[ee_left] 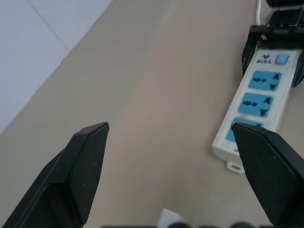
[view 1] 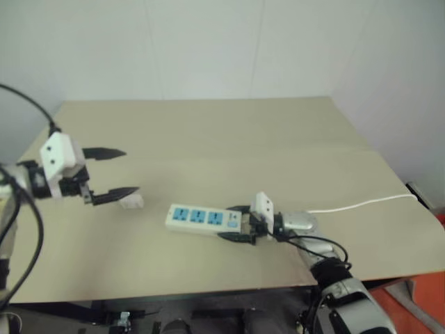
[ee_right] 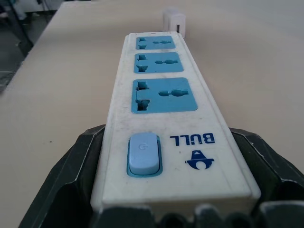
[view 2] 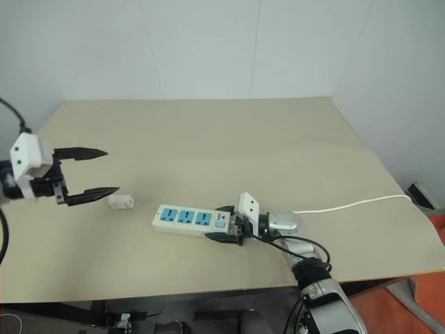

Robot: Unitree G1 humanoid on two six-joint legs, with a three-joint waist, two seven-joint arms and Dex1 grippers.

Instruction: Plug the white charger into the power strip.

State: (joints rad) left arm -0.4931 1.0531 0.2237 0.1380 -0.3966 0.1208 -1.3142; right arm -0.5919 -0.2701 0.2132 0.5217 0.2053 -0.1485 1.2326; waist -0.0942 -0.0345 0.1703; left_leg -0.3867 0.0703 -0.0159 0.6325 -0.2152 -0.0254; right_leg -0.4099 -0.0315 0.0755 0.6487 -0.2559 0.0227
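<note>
Bench (view 2: 229, 132): beige top, pale walls behind and to the right. Far half is bare; near edge runs just below the power strip and the right arm. Right edge slants back toward the wall corner.

Power strip (view 2: 188, 218): lies flat near the front middle of the bench, long axis roughly along the near edge, three blue sockets facing up, all vacant. Switch end points to the robot's right. Thin white cord (view 2: 354, 204) trails from that end over the bench to its right edge.

White charger (view 2: 121, 202): rests on the bench just beyond the strip's left end, apart from it, nothing touching it.

Left hand (view 2: 97, 171): hovers above the bench at the left side, fingers spread wide, nothing between them. The charger sits just past the lower fingertip.

Right hand (view 2: 224, 224): low at the strip's switch end, one black finger (ee_right: 80, 175) on each long side, clamped on the casing.
</note>
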